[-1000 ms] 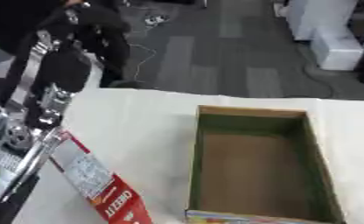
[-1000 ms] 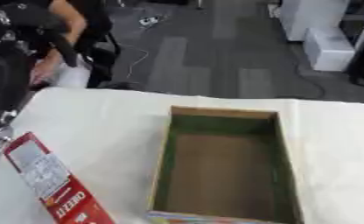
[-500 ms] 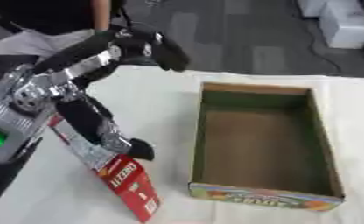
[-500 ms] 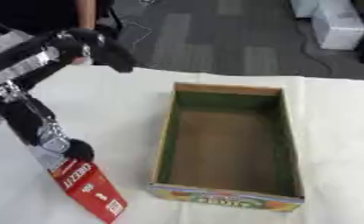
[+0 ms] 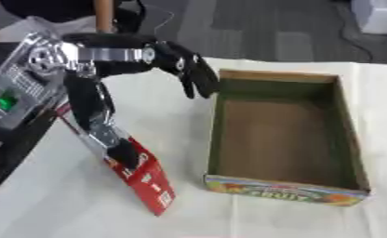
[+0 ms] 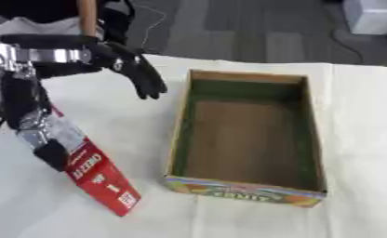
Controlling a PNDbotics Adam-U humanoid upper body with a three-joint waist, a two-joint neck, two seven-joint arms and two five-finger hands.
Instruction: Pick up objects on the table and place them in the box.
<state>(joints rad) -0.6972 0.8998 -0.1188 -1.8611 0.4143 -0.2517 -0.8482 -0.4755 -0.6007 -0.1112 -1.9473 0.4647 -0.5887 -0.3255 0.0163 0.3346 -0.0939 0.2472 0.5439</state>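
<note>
The flat red cardboard carton (image 5: 144, 179) with white lettering lies on the white tablecloth (image 5: 58, 204), left of the box, its upper end hidden under a black and silver arm. The lettering reads CHEEZ-IT. The left hand's thumb hangs over that upper end; whether it touches the carton I cannot tell. The same hand's fingers hang above the cloth just beside the box's far-left corner, straight and pointing down, holding nothing. The open rectangular cardboard box (image 5: 341, 121), green inside its walls with a printed colourful front panel, shows only its brown floor.
</note>
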